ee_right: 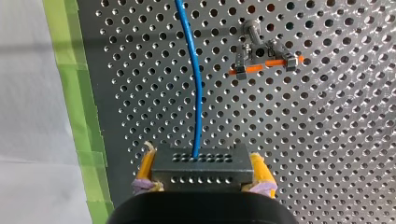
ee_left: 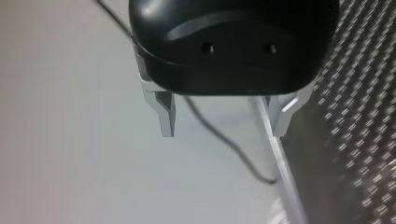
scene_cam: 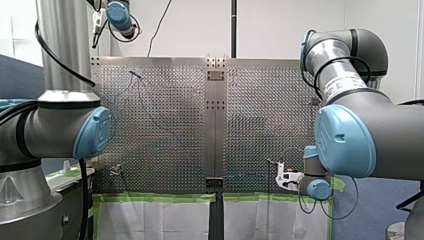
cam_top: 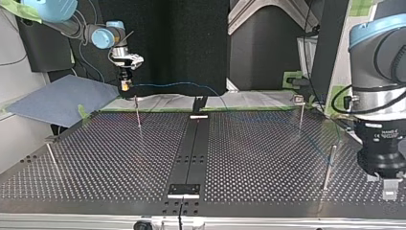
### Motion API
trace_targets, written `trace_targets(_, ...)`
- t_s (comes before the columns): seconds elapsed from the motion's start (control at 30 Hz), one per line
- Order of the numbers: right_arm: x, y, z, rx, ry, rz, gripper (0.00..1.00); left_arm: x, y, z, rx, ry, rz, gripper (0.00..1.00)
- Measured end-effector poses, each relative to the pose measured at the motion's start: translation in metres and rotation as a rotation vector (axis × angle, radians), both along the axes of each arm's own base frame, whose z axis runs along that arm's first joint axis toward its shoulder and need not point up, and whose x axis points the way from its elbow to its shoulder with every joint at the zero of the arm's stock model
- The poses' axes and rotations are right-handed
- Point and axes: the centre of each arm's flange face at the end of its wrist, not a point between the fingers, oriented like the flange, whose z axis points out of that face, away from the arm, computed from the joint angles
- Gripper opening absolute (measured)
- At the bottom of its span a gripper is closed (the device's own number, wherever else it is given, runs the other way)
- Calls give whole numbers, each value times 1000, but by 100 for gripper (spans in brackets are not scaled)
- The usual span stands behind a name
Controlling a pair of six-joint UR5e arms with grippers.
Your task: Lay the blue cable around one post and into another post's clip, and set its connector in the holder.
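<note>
You are at the very start. The right gripper (cam_top: 125, 85) hangs above the table's (cam_top: 268, 158) taped edge, toward the corner on its own side. Its yellow pads (ee_right: 145, 163) are clamped on the two sides of the grey connector (ee_right: 201, 173). The blue cable (ee_right: 198, 93) leaves the connector's face, arcs freely along that edge in the top view, then slants across the table toward the opposite corner by the left gripper (ee_left: 224, 123) (where its far end is fixed I cannot make out). As I read it, the cable goes round no post and sits in no clip, and the connector is in no holder, so all three steps are left.

The left gripper hovers at the table's edge with its metal fingers spread wide and nothing between them. A thin dark wire (ee_left: 219, 135) runs behind it.

Ahead of the right gripper stands a clip post (ee_right: 261, 60) with an orange piece, beside the cable but apart from it. Two more posts (cam_top: 300, 112) (cam_top: 329, 165) stand toward the left arm's side, and one (cam_top: 51, 155) stands near the remaining corner. A black fixture (cam_top: 198, 103) sits mid-way along the taped edge (possibly the holder). Green tape (ee_right: 79, 93) lines that edge. The slack could snag on any post you pass.
</note>
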Motion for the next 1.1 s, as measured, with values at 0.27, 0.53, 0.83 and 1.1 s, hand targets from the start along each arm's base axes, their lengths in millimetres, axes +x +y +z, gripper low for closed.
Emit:
trace_targets(0.27, 1, 0, 0, 0, -2, 2, 0, -14, -11, -28, -19, 103, -9, 100)
trace_targets(0.53, 3, 2, -1, 1, -5, 6, 0, -30, -23, -34, -22, 172, -34, 100)
trace_targets(0.83, 4, 2, -1, 3, -10, 7, 0, -42, -30, -39, -28, 246, -52, 100)
trace_targets(1.1, 5, 3, -3, 6, -12, 9, 0, -50, -30, -45, -47, 313, -48, 100)
